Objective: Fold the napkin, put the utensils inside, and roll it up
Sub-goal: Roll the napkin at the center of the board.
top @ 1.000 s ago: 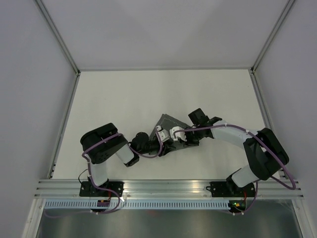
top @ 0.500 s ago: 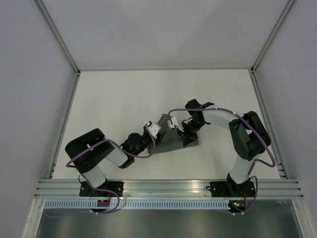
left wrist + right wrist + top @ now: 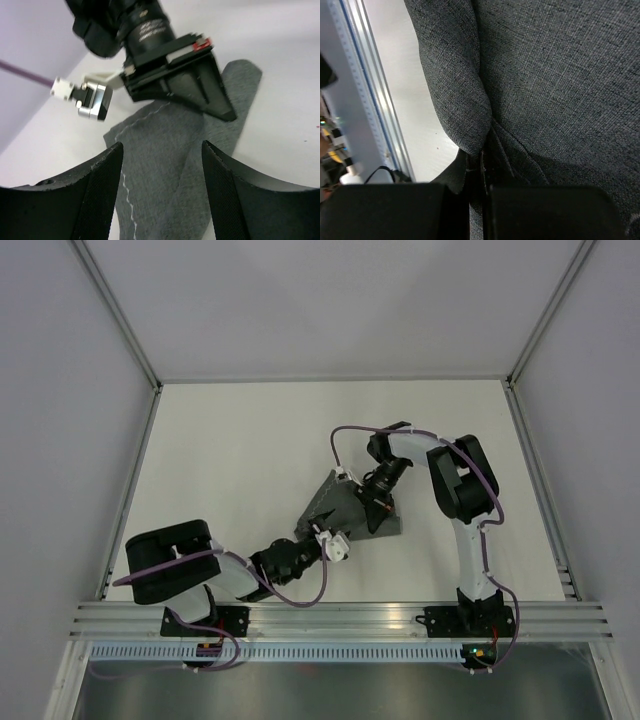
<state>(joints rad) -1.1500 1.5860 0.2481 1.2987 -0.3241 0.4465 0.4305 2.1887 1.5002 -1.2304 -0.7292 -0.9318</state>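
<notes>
Nearest me, the left gripper (image 3: 161,144) hangs low over the table (image 3: 230,440) at the lower-left end of the napkin (image 3: 175,170). Its two ribbed black fingers (image 3: 100,190) stand well apart with nothing pinched between them; the cloth only lies beneath the gap.

The napkin sits at the middle of the overhead frame, folded into a rough wedge several layers thick. It is a coarse, matte, dark grey weave with a thin pale stitched hem (image 3: 125,185) running along one edge. I judge it light and fully limp: it should drape, crease and slide layer over layer, and the smooth white table gives it little to cling to. One pinch point will probably drag it rather than turn it. I would take it at a hemmed corner or edge, where the doubled cloth is firmest, and pin the far side meanwhile.

Further out, the right gripper (image 3: 481,165) is clamped tight on a raised fold of the napkin, the cloth bulging into a soft rounded ridge just above its fingers.

I cannot see the fork in any view; whether it lies inside the folds I cannot tell.
</notes>
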